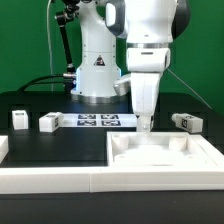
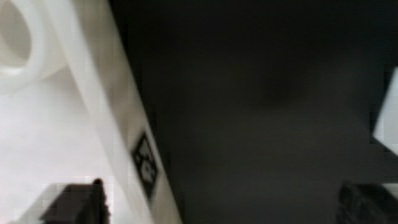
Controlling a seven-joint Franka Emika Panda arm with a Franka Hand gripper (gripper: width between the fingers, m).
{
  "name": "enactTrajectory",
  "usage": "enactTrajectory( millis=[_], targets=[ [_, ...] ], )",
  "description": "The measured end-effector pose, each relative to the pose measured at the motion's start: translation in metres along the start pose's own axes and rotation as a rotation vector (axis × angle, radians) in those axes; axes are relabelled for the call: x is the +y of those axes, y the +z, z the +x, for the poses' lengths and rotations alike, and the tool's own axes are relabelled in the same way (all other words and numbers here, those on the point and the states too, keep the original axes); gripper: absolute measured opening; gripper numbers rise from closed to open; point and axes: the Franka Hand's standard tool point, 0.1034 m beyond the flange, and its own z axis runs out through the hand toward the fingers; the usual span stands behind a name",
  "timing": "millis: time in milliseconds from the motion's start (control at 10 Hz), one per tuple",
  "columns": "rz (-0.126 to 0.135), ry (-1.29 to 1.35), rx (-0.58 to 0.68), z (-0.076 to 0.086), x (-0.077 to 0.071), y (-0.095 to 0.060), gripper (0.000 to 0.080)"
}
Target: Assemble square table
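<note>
The square table top (image 1: 165, 158) is a large white tray with a raised rim, lying at the front on the exterior view's right. My gripper (image 1: 145, 124) hangs straight down over its far rim. In the wrist view the gripper (image 2: 221, 206) is open. One dark fingertip (image 2: 71, 205) is over the white top (image 2: 45, 130) and the other is over the black table. The rim with a tag (image 2: 146, 160) runs between them, untouched. Small white leg posts stand on the table: two on the left (image 1: 20, 120) (image 1: 48, 122) and one on the right (image 1: 188, 121).
The marker board (image 1: 97, 120) lies flat in front of the robot base (image 1: 97, 75). A long white border rail (image 1: 50, 180) runs along the front edge. A white part (image 2: 388, 120) shows at the wrist view's edge. Cables trail behind on the black table.
</note>
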Motion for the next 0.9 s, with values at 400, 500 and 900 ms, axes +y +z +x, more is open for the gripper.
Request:
enactTrajectory(
  millis=[400,500,900],
  targets=[
    [-0.019,0.122,0.01,0.029,-0.026,-0.014,0.0649],
    [-0.019,0.139,0.01,0.029,-0.025,-0.014,0.0649],
    [-0.026,0.409,0.031,0.037,-0.035,-0.014,0.0649]
  ],
)
